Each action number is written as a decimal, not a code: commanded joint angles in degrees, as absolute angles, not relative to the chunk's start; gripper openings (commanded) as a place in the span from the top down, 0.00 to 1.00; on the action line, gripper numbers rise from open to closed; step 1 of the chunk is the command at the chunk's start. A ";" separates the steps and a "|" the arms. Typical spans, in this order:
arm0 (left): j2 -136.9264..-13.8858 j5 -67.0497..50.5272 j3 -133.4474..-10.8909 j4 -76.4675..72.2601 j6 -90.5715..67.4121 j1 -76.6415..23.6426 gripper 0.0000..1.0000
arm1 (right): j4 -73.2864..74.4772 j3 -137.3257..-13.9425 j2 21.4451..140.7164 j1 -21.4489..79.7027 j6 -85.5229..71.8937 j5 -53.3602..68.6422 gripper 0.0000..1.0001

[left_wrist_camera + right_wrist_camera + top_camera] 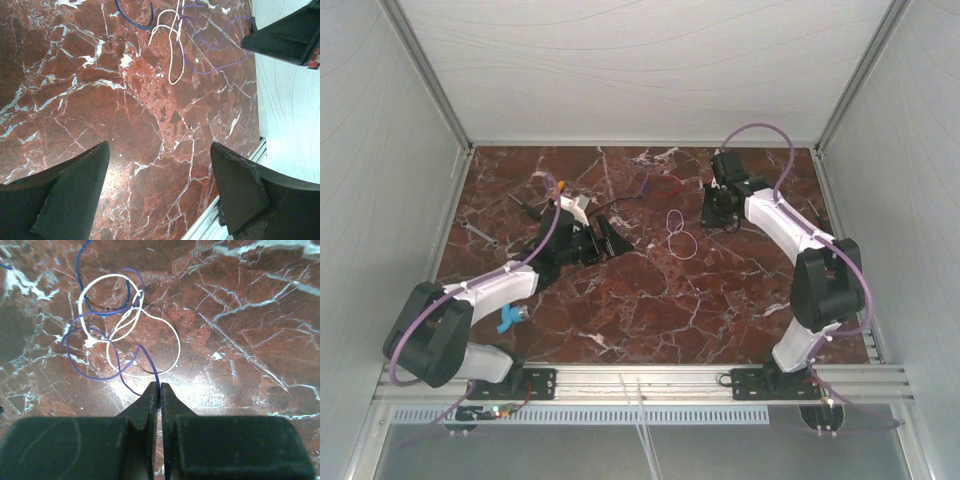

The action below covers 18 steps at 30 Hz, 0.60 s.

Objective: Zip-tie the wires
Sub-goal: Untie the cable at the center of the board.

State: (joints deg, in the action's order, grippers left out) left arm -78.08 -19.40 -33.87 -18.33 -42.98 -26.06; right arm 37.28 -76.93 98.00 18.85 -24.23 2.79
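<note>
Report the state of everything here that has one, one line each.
wires: loose loops lying on the marble table, no tie around them.
left claw: open, empty, above bare marble.
right claw: shut, with a purple strand of the wires running in between its tips.

**Thin wires in a loose tangle, one strand pinched in my right end effector**

The wires (134, 310) lie flat on the red-brown marble surface (240, 340), in the upper left-centre of my right wrist view. Two white strands form overlapping loops, and purple strands weave through them in slack curves. One purple strand runs down to bottom centre and into the closed tips of my right end effector (159, 390). From above, the tangle (676, 216) sits just right of centre. My left wrist view shows it (170, 55) at the top edge.
</note>
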 commanded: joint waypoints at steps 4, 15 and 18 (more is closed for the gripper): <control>-79.35 -20.05 -37.76 -21.50 -43.97 -26.97 0.19 | 39.86 -88.11 87.60 19.25 -22.36 3.89 1.00; -75.10 -17.87 -44.81 -16.57 -41.04 -27.02 0.19 | 26.98 -98.72 73.88 24.53 -21.33 4.27 1.00; -73.65 -17.89 -46.27 -15.75 -40.32 -26.98 0.19 | 30.82 -100.89 76.67 24.48 -19.86 2.98 1.00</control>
State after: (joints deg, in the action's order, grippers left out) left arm -76.51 -18.59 -42.11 -15.81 -42.17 -26.81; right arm 31.42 -101.06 73.06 24.56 -22.11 4.54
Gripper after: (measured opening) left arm 0.813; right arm 0.005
